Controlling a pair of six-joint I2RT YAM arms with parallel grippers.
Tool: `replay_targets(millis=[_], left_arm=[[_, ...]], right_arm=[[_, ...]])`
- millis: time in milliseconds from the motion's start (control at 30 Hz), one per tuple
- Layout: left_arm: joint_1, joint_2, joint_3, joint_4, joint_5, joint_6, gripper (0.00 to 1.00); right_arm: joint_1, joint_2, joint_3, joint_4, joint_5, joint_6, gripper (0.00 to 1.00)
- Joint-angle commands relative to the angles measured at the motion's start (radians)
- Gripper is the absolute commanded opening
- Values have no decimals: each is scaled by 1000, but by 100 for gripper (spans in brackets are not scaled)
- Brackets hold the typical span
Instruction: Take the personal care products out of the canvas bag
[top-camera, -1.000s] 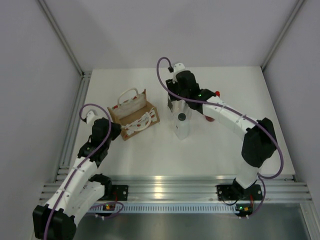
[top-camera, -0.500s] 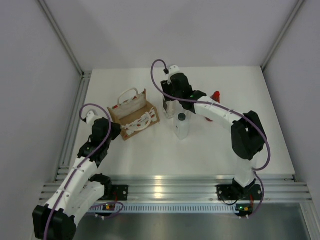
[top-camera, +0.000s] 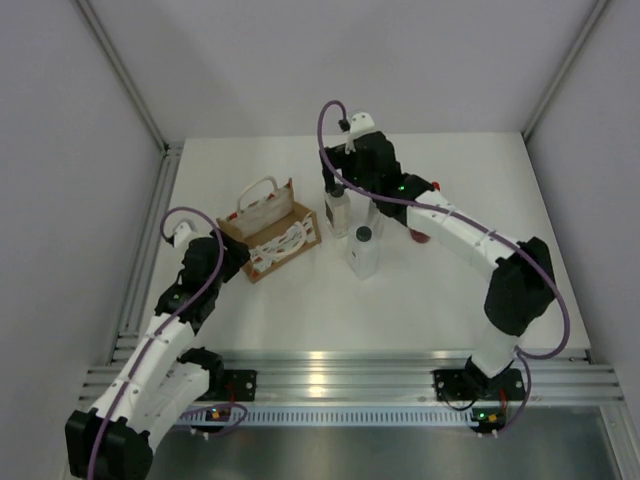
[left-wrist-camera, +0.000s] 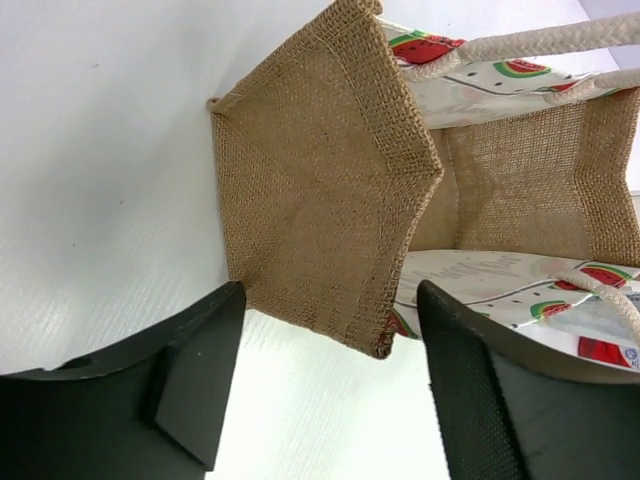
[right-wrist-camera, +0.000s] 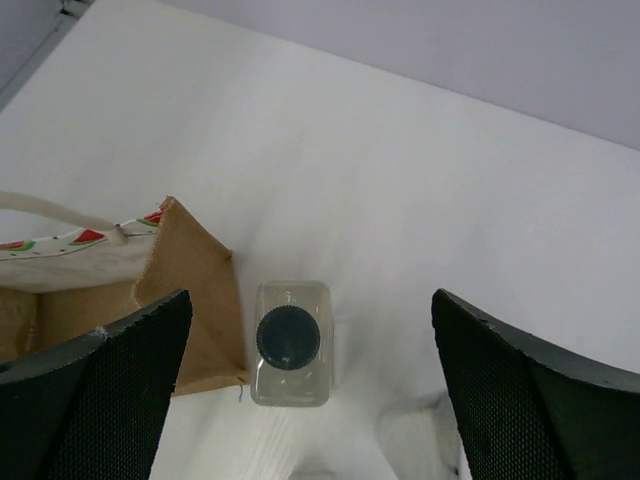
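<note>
The canvas bag stands left of centre, tan with white loop handles and a watermelon print; the left wrist view looks into its mouth. My left gripper is open at the bag's near corner, its jaws either side of the burlap edge without touching it. My right gripper is open wide above the pale dark-capped bottle, which stands upright right beside the bag's right end. A white bottle with a grey cap stands just in front. The red bottle is mostly hidden behind the right arm.
The right arm's forearm spans the table's right half. The grey rear wall and the side rails frame the white table.
Both grippers have opened. The left one let go of the bag, which turned slightly. The right one released the pale bottle beside the bag and rose above it.
</note>
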Motion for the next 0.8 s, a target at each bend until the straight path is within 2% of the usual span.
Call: replay_targets(millis=[0, 67, 167, 200, 467, 600, 700, 767], left_arm=[[2, -7, 65, -26, -17, 39, 76], [2, -13, 100, -60, -21, 58, 85], [2, -27, 166, -118, -26, 106, 92], [2, -30, 210, -136, -32, 126, 98], [2, 17, 481, -369, 8, 320, 99], [2, 11, 599, -507, -99, 420, 99], [2, -39, 608, -561, -205, 469, 99], [-1, -103, 593, -563, -190, 489, 98]], right_arm=[[11, -196, -30, -7, 25, -10, 99], [11, -253, -62, -27, 58, -19, 99], [6, -370, -127, -78, 135, -42, 100], [2, -423, -154, -96, 153, -44, 100], [-71, -703, -347, -292, 396, -19, 99], [-100, -898, -449, -419, 463, 31, 99], [-103, -1005, -489, -484, 471, 45, 99], [-103, -1059, -495, -522, 486, 51, 99]])
